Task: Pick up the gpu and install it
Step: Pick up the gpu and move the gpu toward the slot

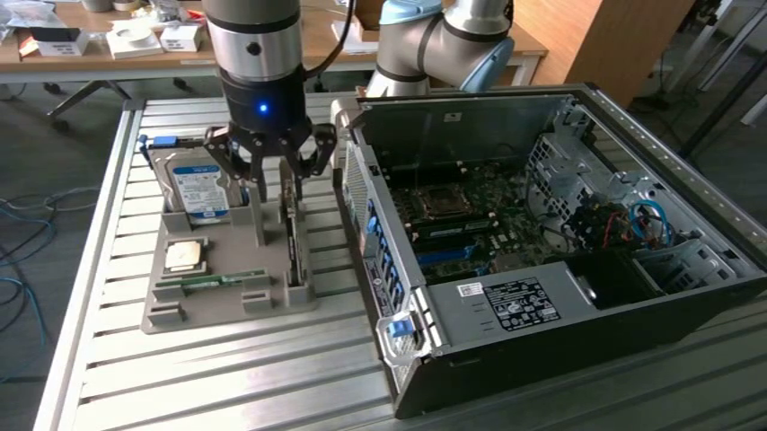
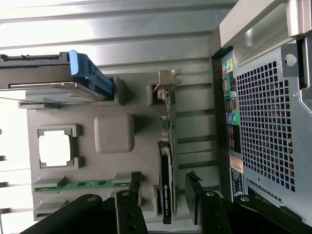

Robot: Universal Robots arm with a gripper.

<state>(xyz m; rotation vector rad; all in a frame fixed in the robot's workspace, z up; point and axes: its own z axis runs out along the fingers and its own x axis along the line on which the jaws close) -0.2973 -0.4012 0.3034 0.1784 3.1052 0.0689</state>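
The gpu (image 1: 291, 241) is a thin dark card standing on edge in a slot at the side of the grey tray (image 1: 228, 310) nearest the computer case. In the wrist view the gpu (image 2: 166, 165) runs lengthwise, with its pale metal bracket at the far end. My gripper (image 1: 278, 191) hangs just above the card's bracket end, open. In the wrist view my gripper (image 2: 164, 178) has one dark finger on each side of the card, with gaps between fingers and board. Nothing is held.
The tray (image 2: 114, 134) also holds a silver hard drive (image 1: 198, 184) with a blue label, a CPU (image 1: 183, 256) and a green RAM stick (image 1: 215, 280). The open computer case (image 1: 540, 242) lies at the exterior view's right, its motherboard (image 1: 468, 215) exposed. All of this rests on a slatted metal table (image 1: 240, 377).
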